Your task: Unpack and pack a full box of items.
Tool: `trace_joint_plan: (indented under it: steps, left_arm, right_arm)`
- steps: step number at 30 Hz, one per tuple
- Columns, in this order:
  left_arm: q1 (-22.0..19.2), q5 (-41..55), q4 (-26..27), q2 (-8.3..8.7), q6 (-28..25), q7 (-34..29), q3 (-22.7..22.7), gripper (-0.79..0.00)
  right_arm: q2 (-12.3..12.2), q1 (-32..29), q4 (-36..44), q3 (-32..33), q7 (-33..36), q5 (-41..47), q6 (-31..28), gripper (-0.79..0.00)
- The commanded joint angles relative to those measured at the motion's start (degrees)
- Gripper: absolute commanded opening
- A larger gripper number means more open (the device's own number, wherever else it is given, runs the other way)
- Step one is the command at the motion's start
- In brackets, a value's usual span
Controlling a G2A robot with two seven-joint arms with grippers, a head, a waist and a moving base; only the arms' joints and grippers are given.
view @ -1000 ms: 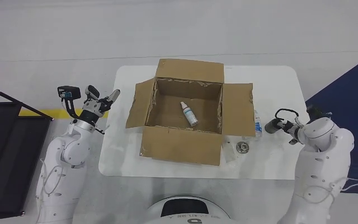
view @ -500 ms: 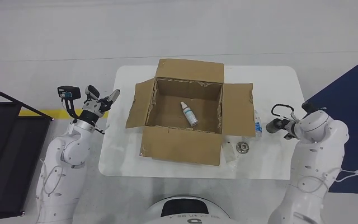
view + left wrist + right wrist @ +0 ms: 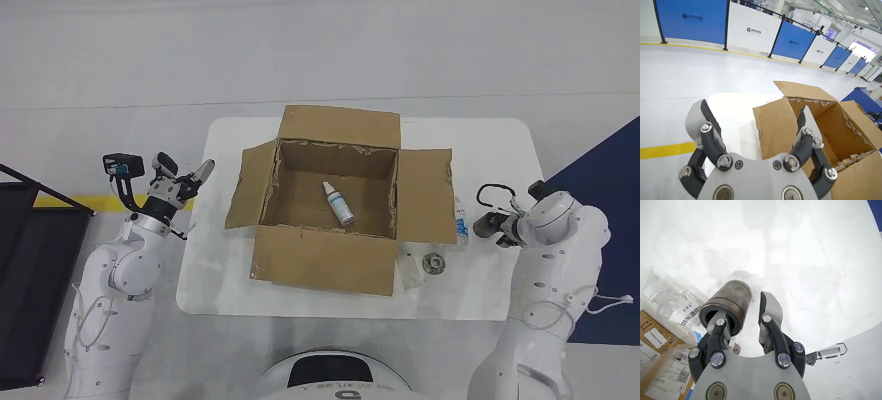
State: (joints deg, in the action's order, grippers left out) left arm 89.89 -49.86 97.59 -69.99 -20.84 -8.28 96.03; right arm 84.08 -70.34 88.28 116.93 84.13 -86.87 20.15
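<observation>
An open cardboard box [image 3: 320,262] stands mid-table with a small spray bottle [image 3: 338,202] lying on its floor. My left gripper [image 3: 185,178] hovers off the table's left edge, open and empty, pointing at the box [image 3: 829,136]; its fingers [image 3: 710,117] stand wide apart. My right gripper [image 3: 487,222] is low over the table right of the box. A dark metal cylinder [image 3: 728,306] is slipped over one finger of this gripper [image 3: 751,296], and the other finger [image 3: 768,309] stands clear of it with a gap, so it is open.
A bagged clear bottle [image 3: 461,222] lies against the box's right flap, close beside the cylinder [image 3: 668,302]. A small metal flange [image 3: 434,263] rests near the box's front right corner. The white table [image 3: 500,150] has bare surface at the back right.
My right arm has shifted left, toward the box, moving one finger into the cylinder. The left arm has not moved.
</observation>
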Motion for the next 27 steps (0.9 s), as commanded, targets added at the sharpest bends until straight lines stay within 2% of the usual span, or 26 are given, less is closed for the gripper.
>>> trace_joint_plan:
  steps: [1, 2, 11, 16, 21, 23, 27]
  left_arm:
    - [0.0, 0.0, 0.0, 0.00, 0.0, 0.0, 0.0, 0.000]
    - [0.0, 0.0, 0.0, 0.00, 0.0, 0.0, 0.0, 0.000]
    - [0.0, 0.0, 0.0, 0.00, 0.0, 0.0, 0.0, 0.000]
    - [0.0, 0.0, 0.0, 0.00, 0.0, 0.0, 0.0, 0.000]
    - [0.0, 0.0, 0.0, 0.00, 0.0, 0.0, 0.0, 0.000]
    - [0.0, 0.0, 0.0, 0.00, 0.0, 0.0, 0.0, 0.000]
    - [0.0, 0.0, 0.0, 0.00, 0.0, 0.0, 0.0, 0.000]
  right_arm:
    - [0.3, -0.3, 0.5, 0.5, 0.2, -0.3, -0.2, -0.730]
    - [0.5, -0.5, 0.7, 0.8, 0.3, -0.4, -0.3, -0.785]
    - [2.6, -3.1, 5.7, 5.4, 0.4, -1.4, -0.4, -0.785]
    - [4.2, -5.7, 13.6, 7.3, -2.6, 2.2, 2.6, -0.785]
    - [5.7, -10.3, 26.2, 6.7, -9.5, 15.3, 6.6, -0.785]
    - [6.3, -12.5, 30.8, 6.5, -13.6, 24.4, 5.0, -0.785]
    - [6.8, -15.4, 36.0, 4.5, -18.7, 37.3, -2.7, -0.785]
